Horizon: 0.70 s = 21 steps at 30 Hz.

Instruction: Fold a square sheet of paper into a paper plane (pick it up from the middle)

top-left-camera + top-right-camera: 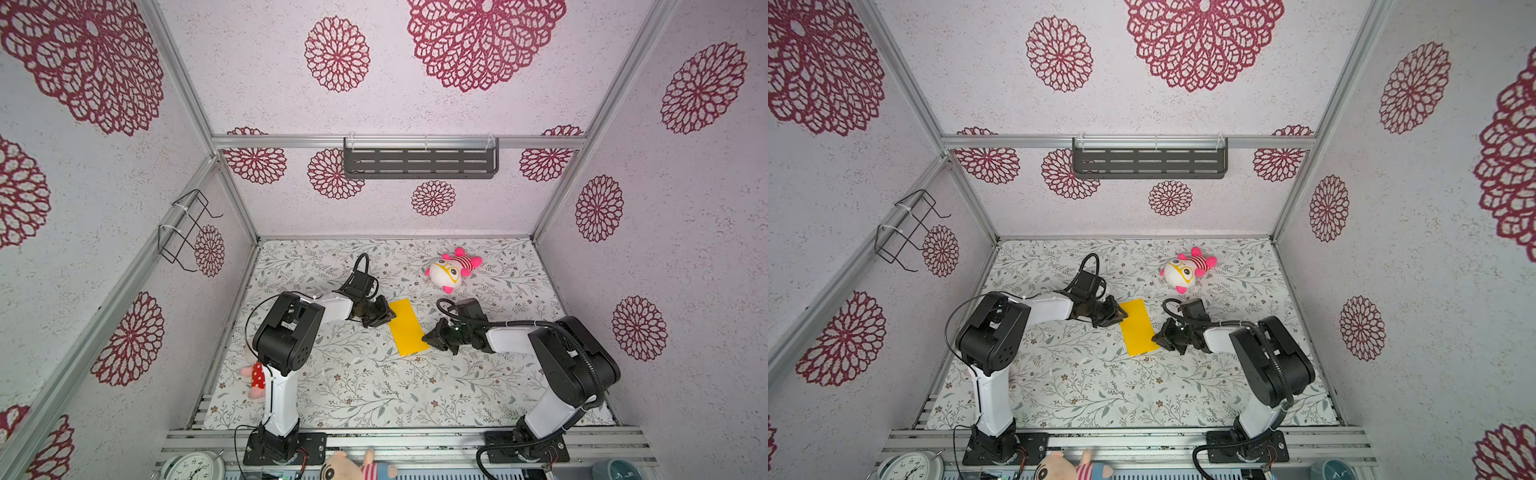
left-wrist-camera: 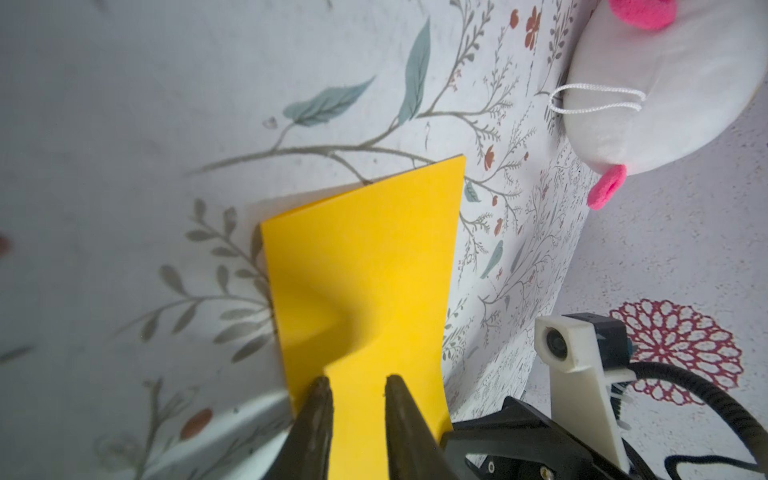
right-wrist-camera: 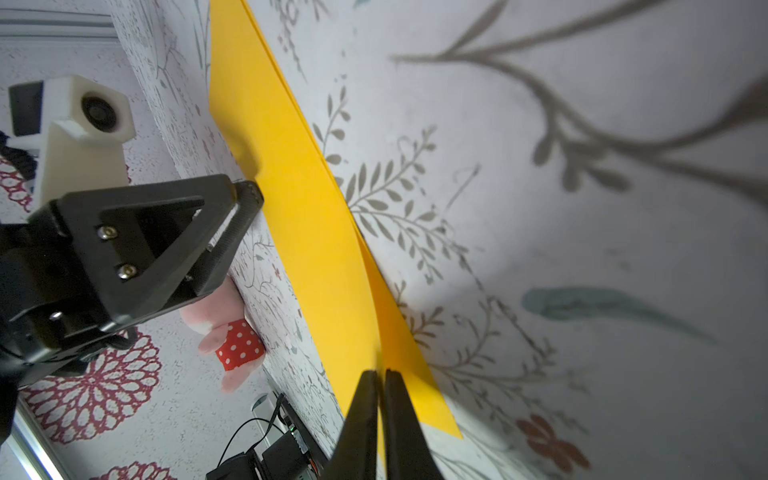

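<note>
Closest to the lens, the right gripper (image 3: pixel 381 374) has its two black fingers almost together, with only a thin slit between them. The edge of the upper yellow layer curls up into that slit, so the gripper looks pinched on the square sheet of paper (image 1: pixel 406 326). At the opposite long edge the left gripper (image 2: pixel 358 380) has its fingers plainly apart, with paper showing in the gap; it does not read as clamped on anything. The sheet lies on the floral mat (image 1: pixel 374 395) between the two grippers, doubled over into a long narrow rectangle. Its two layers show along one edge in the right wrist view. A pink-and-white plush toy (image 1: pixel 452 269) lies well apart from it, toward the back wall. As I judge it, only the first half-fold is made. No pointed nose, slanted corner folds or wings show, so nearly all of the paper plane remains to be folded.
</note>
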Each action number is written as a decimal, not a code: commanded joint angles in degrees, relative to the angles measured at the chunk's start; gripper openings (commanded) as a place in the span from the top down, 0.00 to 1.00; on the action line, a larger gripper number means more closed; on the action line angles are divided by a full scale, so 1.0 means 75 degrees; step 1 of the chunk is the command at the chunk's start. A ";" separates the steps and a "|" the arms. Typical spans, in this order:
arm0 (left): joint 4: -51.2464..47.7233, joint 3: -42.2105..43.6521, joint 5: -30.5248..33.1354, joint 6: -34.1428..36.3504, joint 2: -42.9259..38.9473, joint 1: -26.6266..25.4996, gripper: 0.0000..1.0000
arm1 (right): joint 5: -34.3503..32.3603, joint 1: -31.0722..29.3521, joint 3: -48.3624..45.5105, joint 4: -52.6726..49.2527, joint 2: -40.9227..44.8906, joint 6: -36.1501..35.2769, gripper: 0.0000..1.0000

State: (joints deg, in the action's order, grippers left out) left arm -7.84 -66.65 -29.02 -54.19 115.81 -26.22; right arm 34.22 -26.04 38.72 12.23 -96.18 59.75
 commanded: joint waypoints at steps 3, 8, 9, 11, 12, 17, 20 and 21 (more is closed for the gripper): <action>-0.0353 -0.0186 0.0177 0.0206 0.0241 -0.0054 0.75 | 0.0271 -0.0041 0.0356 -0.0514 0.0142 -0.0356 0.89; -0.0430 -0.0259 0.0166 0.0247 0.0320 -0.0067 0.76 | 0.0389 -0.0078 0.0642 -0.0679 0.0094 -0.0545 0.97; -0.0431 -0.0259 0.0166 0.0264 0.0334 -0.0063 0.76 | 0.0416 -0.0119 0.0724 -0.0691 0.0040 -0.0604 0.97; -0.0429 -0.0277 0.0166 0.0265 0.0375 -0.0067 0.76 | 0.0424 -0.0214 0.0895 -0.0722 -0.0101 -0.0730 0.98; -0.0432 -0.0288 0.0154 0.0265 0.0398 -0.0061 0.76 | 0.0418 -0.0270 0.0992 -0.0696 -0.0201 -0.0778 0.98; -0.0498 -0.0348 0.0177 0.0293 0.0447 -0.0067 0.77 | 0.0402 -0.0513 0.1458 -0.0394 -0.0732 -0.0828 0.98; -0.0540 -0.0371 0.0189 0.0300 0.0461 -0.0066 0.78 | 0.0383 -0.0621 0.1651 -0.0097 -0.0999 -0.0763 0.98; -0.0559 -0.0371 0.0189 0.0300 0.0461 -0.0067 0.78 | 0.0361 -0.0648 0.1674 0.0021 -0.1072 -0.0708 0.98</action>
State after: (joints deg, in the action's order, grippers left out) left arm -9.89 -69.28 -29.10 -52.56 117.51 -26.33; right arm 36.34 -30.24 49.74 9.74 -103.48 55.09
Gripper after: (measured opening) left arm 0.224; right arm 0.056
